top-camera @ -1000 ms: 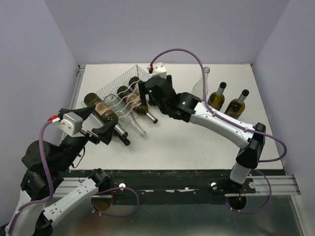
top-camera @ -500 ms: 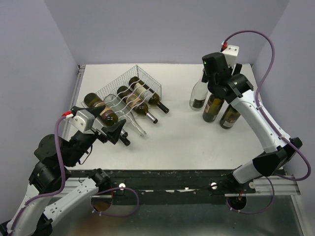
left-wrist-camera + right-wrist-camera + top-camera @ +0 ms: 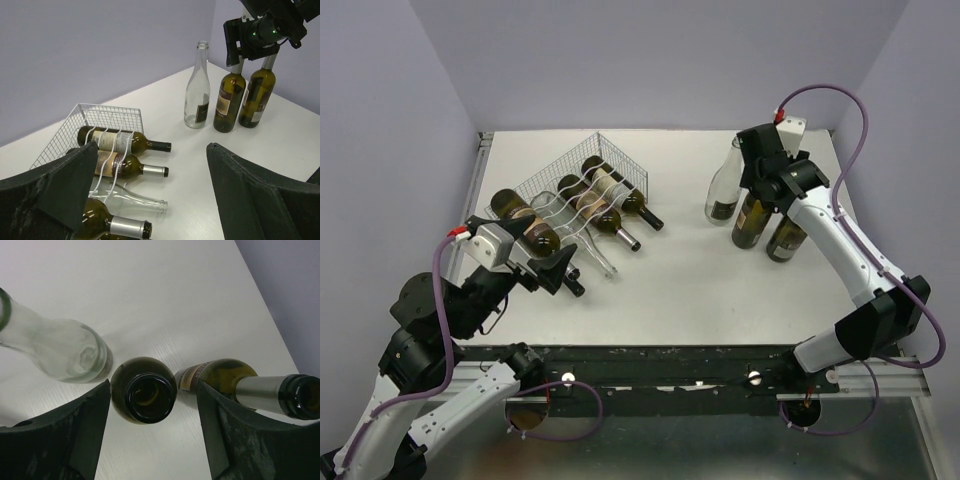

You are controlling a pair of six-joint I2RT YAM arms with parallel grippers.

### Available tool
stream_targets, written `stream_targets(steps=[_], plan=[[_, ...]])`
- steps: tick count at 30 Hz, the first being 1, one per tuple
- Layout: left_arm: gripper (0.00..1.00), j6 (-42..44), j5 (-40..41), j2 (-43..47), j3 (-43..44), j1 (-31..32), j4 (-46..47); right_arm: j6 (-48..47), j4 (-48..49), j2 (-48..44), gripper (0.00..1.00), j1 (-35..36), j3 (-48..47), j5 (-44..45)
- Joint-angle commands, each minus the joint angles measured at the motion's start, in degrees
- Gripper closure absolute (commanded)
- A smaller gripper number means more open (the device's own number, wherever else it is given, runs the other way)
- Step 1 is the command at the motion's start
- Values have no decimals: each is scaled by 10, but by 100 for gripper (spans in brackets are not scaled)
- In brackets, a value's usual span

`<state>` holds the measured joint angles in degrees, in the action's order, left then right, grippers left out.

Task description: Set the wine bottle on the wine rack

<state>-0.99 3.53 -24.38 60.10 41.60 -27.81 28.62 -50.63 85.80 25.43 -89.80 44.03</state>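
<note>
Poising the right gripper (image 3: 152, 390) over the upright dark green wine bottle (image 3: 750, 225), with fingers spread to either side of its open mouth, released and clasping nothing. Standing on the white table (image 3: 690, 270) at the far right, well apart from the wine rack (image 3: 555, 170), between a clear glass bottle (image 3: 723, 190) and a second dark bottle (image 3: 786, 238), just beside both. Hiding the wine bottle's neck from the overhead camera beneath the wrist; cropping the second dark bottle's mouth at the wrist view's right edge. Hovering the left gripper (image 3: 552, 270) at the rack's near end, gaping wide and empty, masking the necks of the nearest lying bottles (image 3: 610, 192) and leaving their count uncertain.
</note>
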Motion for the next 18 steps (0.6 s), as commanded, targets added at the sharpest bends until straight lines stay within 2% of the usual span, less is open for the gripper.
stream_targets(steps=[1, 3, 12, 16, 18], plan=[[1, -17, -9, -4, -2, 1, -13, -8, 60, -21, 27, -8, 35, -27], [1, -16, -12, -6, -4, 0, -15, -15, 80, -24, 32, -10, 51, -32], [1, -13, -29, -36, -9, 0, -44, -25, 92, -32, 74, -13, 73, -21], [1, -21, -30, -41, -21, 0, -35, -41, 87, -45, 97, -14, 67, -29], [1, -23, -30, -44, -25, 0, -30, -53, 83, -55, 99, -13, 61, -44]])
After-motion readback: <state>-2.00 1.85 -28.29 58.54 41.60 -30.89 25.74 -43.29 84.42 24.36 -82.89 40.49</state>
